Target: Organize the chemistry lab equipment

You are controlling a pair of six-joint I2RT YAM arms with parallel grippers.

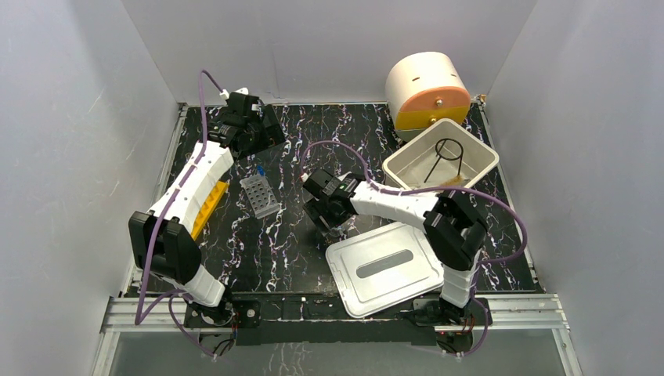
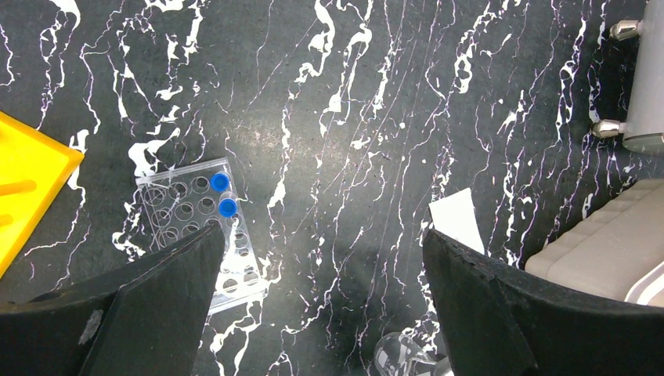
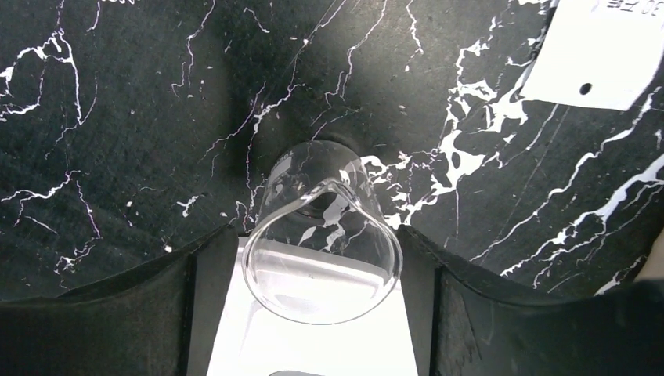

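- Left gripper (image 2: 321, 235): jaws wide apart, nothing between them, above the table.
- Right gripper (image 3: 317, 235): fingers flank a clear glass beaker (image 3: 321, 270) mid-table, just beside the white lid (image 1: 384, 266). Whether it grips cannot be told.
- Grey tube rack (image 1: 260, 196): left of centre, holding two blue-capped clear tubes (image 2: 220, 182).
- Black wire loop (image 1: 450, 150): inside the white bin (image 1: 479, 174).
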